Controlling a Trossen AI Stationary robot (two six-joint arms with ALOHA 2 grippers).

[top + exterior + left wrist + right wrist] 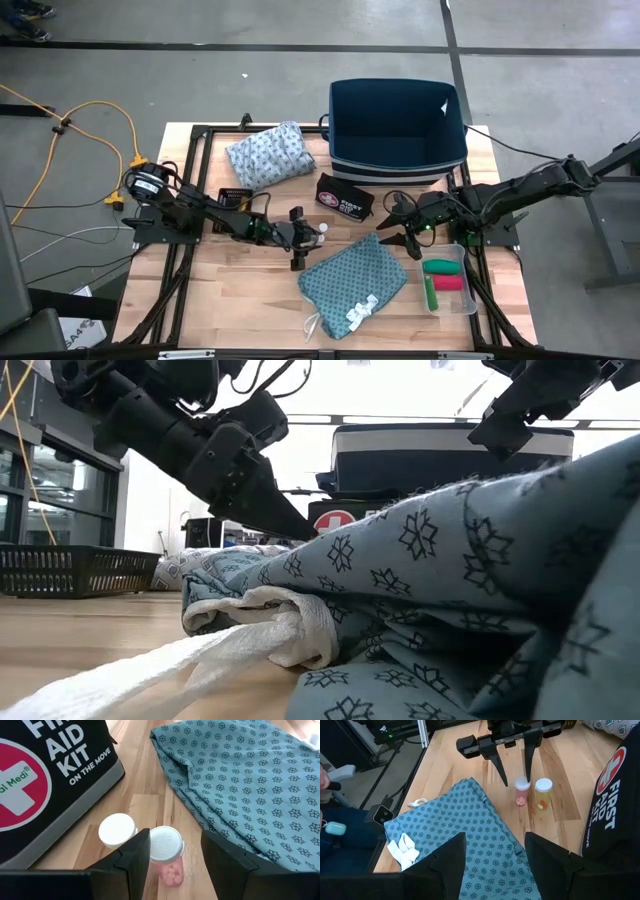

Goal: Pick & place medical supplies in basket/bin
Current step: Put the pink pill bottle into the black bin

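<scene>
the left gripper point(172, 862) stands released, jaws either side of the pink pill bottle point(167, 854), lined up for a grasp (not yet closed). the right gripper point(398, 228), also released and empty, waits at the teal cloth's point(352, 280) one o'clock, below the basket point(397, 160).

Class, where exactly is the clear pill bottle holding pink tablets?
In the left wrist view, the clear pink-tablet bottle stands upright between the left gripper's open fingers, beside a second white-capped bottle, near the black first-aid kit.

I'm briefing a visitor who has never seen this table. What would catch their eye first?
Probably the big dark blue bin at the table's far edge, with the black first aid kit lying just in front of it. Next, the teal patterned cloth spread mid-table near the front. Beside it, the left gripper, jaws open, straddles one of two small white-capped pill bottles.
</scene>
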